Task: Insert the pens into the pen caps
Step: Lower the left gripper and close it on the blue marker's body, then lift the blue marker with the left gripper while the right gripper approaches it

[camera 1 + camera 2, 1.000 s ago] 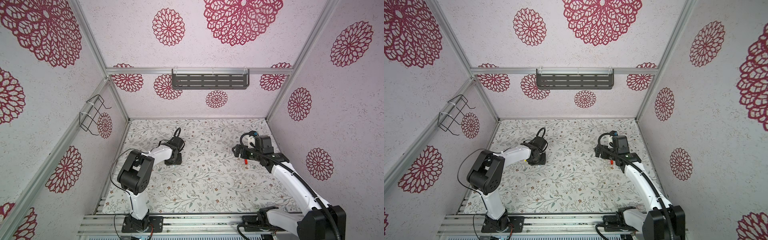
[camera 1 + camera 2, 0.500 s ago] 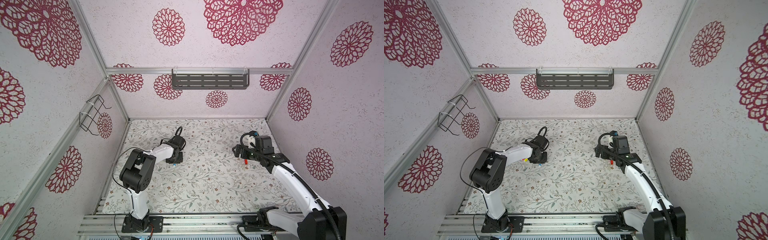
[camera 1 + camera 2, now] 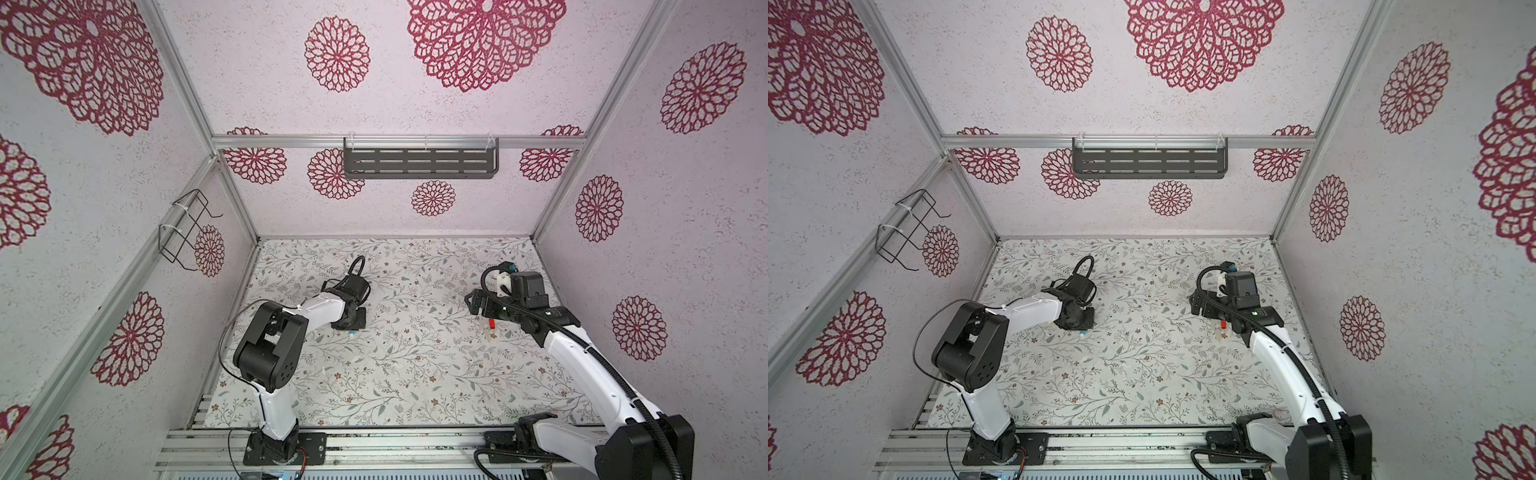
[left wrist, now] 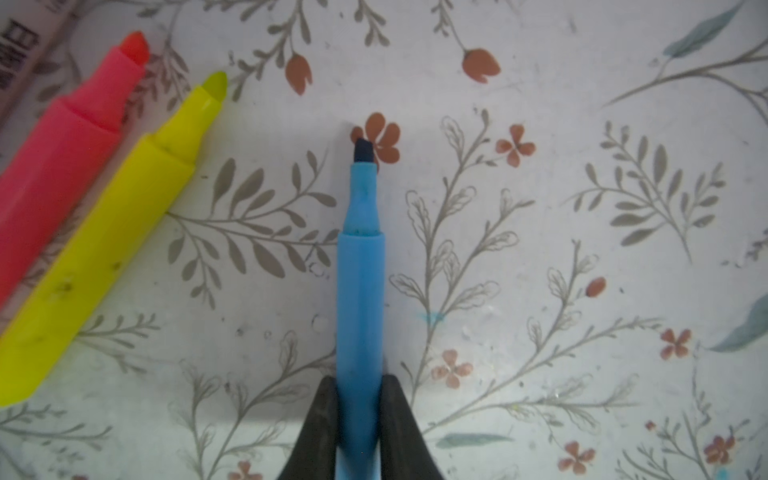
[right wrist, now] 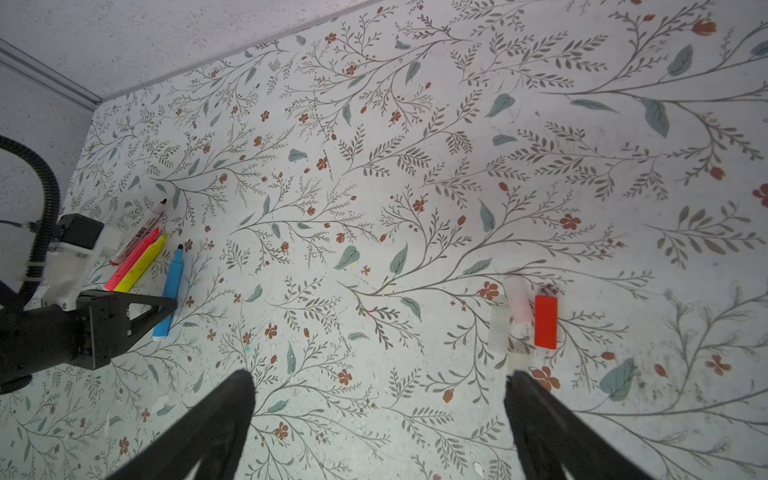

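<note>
My left gripper [image 4: 358, 379] clamps blue pen [image 4: 360, 291], yellow pen [image 4: 104, 249] close beside; right gripper [image 5: 379, 376] spread wide, red cap [image 5: 545, 322] near one jaw, wide mat [image 5: 374, 166] room between arms.

My left gripper [image 4: 358, 378] is black. I see a sky-blue plastic marker pen [image 4: 359, 291] with a navy tip, a neon-yellow plastic marker pen [image 4: 104, 249], a pink-red plastic marker pen [image 4: 50, 166] and a short red plastic cap [image 5: 545, 322]. The flat white tabletop [image 4: 582, 104] bears grey-green sprigs and rust-brown flowers.
</note>
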Controlling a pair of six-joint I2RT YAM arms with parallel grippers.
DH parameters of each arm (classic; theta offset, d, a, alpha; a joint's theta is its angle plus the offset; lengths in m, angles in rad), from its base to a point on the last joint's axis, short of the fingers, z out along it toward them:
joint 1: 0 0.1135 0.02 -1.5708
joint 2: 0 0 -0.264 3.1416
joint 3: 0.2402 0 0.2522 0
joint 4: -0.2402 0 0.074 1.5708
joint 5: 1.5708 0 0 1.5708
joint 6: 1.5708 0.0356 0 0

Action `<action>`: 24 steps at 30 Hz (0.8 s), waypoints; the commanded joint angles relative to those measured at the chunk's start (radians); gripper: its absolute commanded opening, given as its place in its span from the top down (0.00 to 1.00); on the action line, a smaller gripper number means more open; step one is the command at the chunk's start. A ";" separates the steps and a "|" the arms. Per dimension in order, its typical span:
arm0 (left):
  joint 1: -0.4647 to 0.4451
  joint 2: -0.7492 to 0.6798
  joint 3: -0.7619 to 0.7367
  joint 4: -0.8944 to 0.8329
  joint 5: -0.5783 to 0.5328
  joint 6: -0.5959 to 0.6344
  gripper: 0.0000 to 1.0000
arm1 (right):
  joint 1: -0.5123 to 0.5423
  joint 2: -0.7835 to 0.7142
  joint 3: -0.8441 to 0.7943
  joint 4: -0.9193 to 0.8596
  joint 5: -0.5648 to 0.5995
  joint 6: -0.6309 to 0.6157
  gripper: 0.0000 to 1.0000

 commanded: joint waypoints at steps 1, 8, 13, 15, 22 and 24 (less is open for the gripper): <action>-0.021 -0.078 -0.020 0.065 0.040 0.020 0.87 | 0.006 -0.028 0.010 -0.006 0.011 0.006 0.03; -0.035 -0.192 -0.085 0.149 0.096 0.040 0.88 | 0.012 -0.025 0.026 -0.011 -0.001 0.017 0.05; -0.040 -0.267 -0.136 0.221 0.155 0.045 0.89 | 0.020 -0.042 0.020 -0.004 -0.025 0.016 0.05; -0.045 -0.301 -0.169 0.268 0.186 0.047 0.88 | 0.025 -0.046 0.009 0.014 -0.056 0.015 0.05; -0.047 -0.376 -0.234 0.372 0.258 0.038 0.88 | 0.060 -0.034 -0.001 0.058 -0.138 0.018 0.05; -0.047 -0.392 -0.254 0.411 0.276 0.027 0.88 | 0.076 -0.028 -0.004 0.079 -0.179 0.018 0.05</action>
